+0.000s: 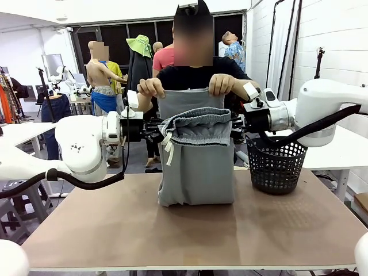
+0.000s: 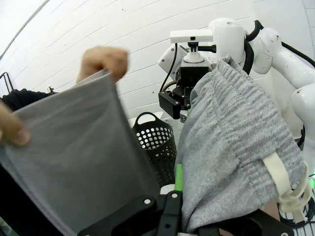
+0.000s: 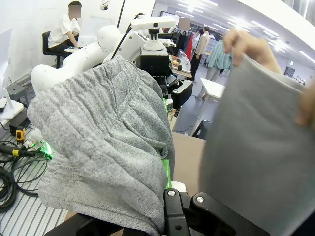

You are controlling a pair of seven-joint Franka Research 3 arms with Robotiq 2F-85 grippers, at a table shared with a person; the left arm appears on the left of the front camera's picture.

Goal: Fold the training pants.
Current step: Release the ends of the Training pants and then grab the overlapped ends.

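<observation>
brown tabletop [image 1: 115,230] spreads across a workshop, and the training pants [image 1: 195,172] hang doubled above its middle, lower fold touching the surface. a black mesh basket [image 1: 276,167] stands just beside them. the left gripper [image 1: 156,131] and right gripper [image 1: 236,123] each pinch one end of the gathered waistband, jaws pressed together on cloth. the person's hands [image 1: 150,87] hold the leg ends up behind. the drawstring [image 1: 168,150] dangles.
</observation>
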